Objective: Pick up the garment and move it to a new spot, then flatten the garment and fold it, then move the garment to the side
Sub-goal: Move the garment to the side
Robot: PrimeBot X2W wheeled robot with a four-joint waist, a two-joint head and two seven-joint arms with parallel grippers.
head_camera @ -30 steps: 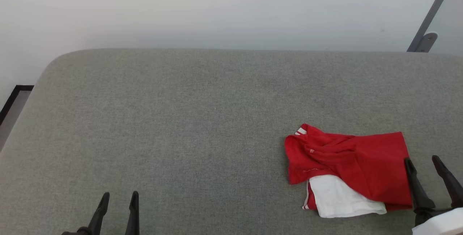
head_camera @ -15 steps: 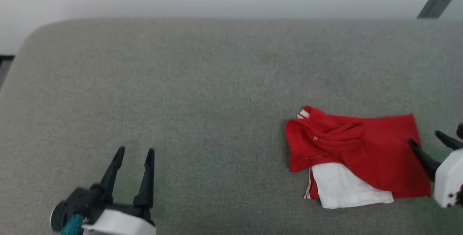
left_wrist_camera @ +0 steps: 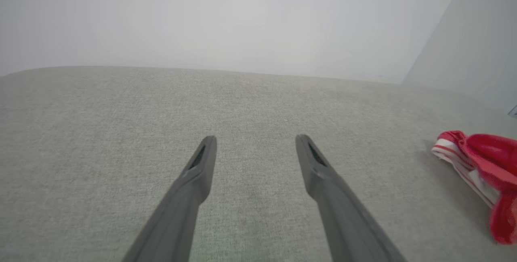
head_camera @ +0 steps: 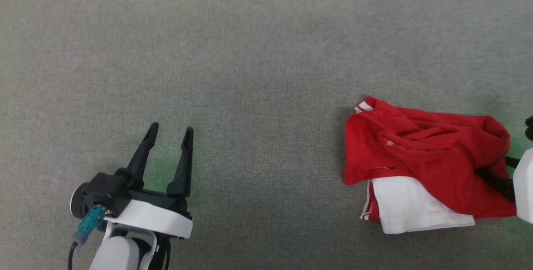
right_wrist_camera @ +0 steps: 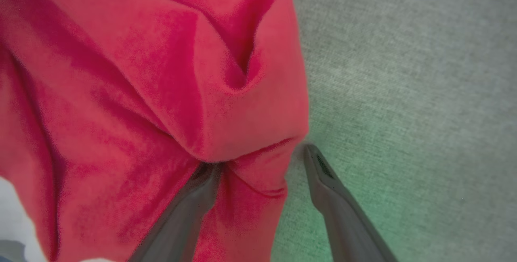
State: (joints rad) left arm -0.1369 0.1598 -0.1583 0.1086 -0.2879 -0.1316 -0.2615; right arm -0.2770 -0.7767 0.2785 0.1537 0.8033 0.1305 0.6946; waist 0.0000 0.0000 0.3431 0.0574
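The garment (head_camera: 420, 153) is a crumpled red heap with a white panel (head_camera: 412, 209) at its near edge, lying on the right of the grey upholstered surface (head_camera: 258, 74). My right gripper (head_camera: 497, 172) stands open at the garment's right edge. In the right wrist view one of its fingers (right_wrist_camera: 194, 197) is tucked under a red fold (right_wrist_camera: 226, 92), and the other rests on bare grey cloth beside it. My left gripper (head_camera: 171, 128) is open and holds nothing, far to the left of the garment. The left wrist view shows the garment's striped trim (left_wrist_camera: 456, 157) at the right.
The grey upholstered surface stretches wide between the two grippers and beyond them. In the left wrist view its far edge (left_wrist_camera: 242, 70) meets a pale wall (left_wrist_camera: 226, 19).
The camera has tilted down, so the whole view shifted. My right gripper has pushed into the garment's right edge and bunched it up. My left gripper has come further forward.
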